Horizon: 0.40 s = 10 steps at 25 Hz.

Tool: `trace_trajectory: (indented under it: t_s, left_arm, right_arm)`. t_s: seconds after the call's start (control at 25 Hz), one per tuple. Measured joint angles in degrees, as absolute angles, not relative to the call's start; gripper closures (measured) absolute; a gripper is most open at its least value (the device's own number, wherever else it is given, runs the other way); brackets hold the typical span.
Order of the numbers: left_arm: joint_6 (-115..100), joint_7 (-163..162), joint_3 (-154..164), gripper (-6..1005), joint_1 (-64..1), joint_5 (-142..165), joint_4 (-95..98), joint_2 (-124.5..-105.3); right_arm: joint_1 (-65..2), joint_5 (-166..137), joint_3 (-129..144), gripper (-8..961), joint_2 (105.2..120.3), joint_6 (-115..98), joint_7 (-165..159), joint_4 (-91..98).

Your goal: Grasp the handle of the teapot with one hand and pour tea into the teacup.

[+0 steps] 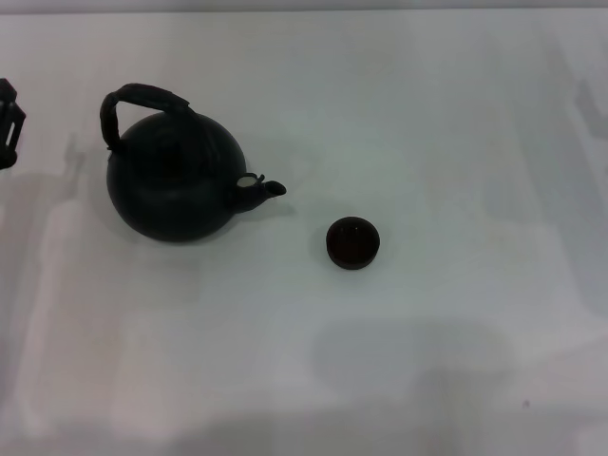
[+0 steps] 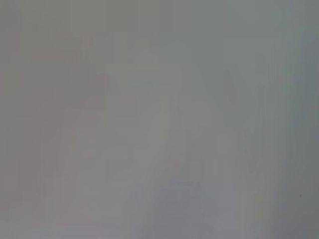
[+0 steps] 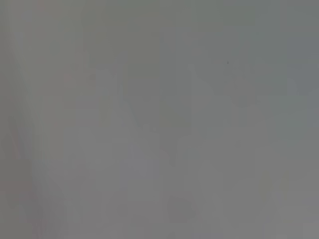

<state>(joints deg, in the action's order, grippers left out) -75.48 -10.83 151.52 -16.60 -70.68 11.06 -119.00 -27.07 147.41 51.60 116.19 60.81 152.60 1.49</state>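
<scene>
A round matte black teapot (image 1: 174, 187) stands upright on the white table (image 1: 427, 114), left of centre in the head view. Its dark arched handle (image 1: 141, 98) loops over the top, and its short spout (image 1: 263, 191) points right toward the teacup. The teacup (image 1: 353, 242), tiny, dark and handleless, sits to the right of the spout and slightly nearer me, apart from the pot. A black part of my left gripper (image 1: 8, 123) shows at the left edge, well left of the teapot and not touching it. My right gripper is out of view. Both wrist views show only blank grey surface.
The white table runs across the whole head view, with its far edge near the top of that view. Nothing else stands on it besides the teapot and the teacup.
</scene>
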Motion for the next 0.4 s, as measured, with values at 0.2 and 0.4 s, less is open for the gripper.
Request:
trace_trajectory:
  t_s: [0.2, 0.4]
  left_arm:
    - [-75.40, -13.10, 151.38, 299, -17.41, -70.86, 10.84, -118.97]
    - [-75.50, -13.13, 148.88, 299, -17.95, -71.01, 10.74, -118.91]
  right_arm:
    - [-27.16, 147.73, 51.35, 169, 116.19, 60.47, 152.58, 1.49]
    - [-27.43, 147.88, 51.32, 169, 116.18, 60.35, 152.58, 1.49]
